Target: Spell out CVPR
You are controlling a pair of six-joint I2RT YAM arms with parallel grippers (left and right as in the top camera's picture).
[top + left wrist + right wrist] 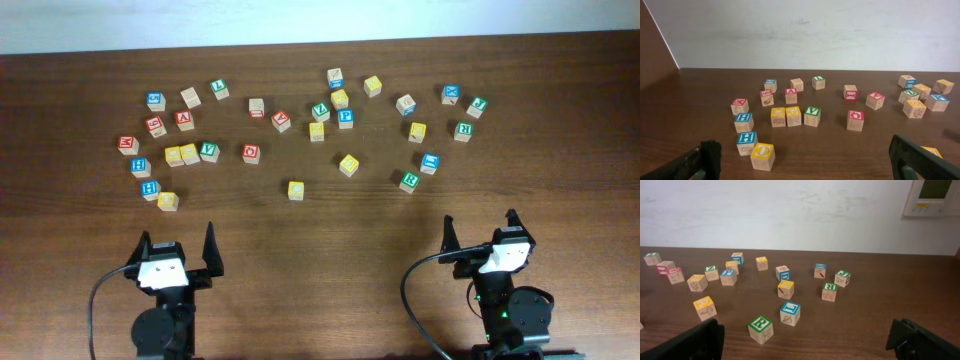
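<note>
Several wooden letter blocks lie scattered across the far half of the brown table [320, 280]. A green R block [409, 181] is the nearest one to my right gripper [480, 224]; it also shows in the right wrist view [760, 329]. A blue P block [345, 118] lies mid-table, with a green V-like block [320, 111] beside it. Another green V block [209, 151] lies on the left and shows in the left wrist view [812, 116]. I cannot make out a C block. My left gripper [178, 242] is open and empty, and so is my right; both are near the front edge.
A yellow O block [762, 155] and a blue H block [746, 142] lie closest to the left gripper [805, 161]. A blue L block [790, 312] sits beside the R, ahead of the right gripper [805, 341]. A lone yellow block [296, 190] lies centre.
</note>
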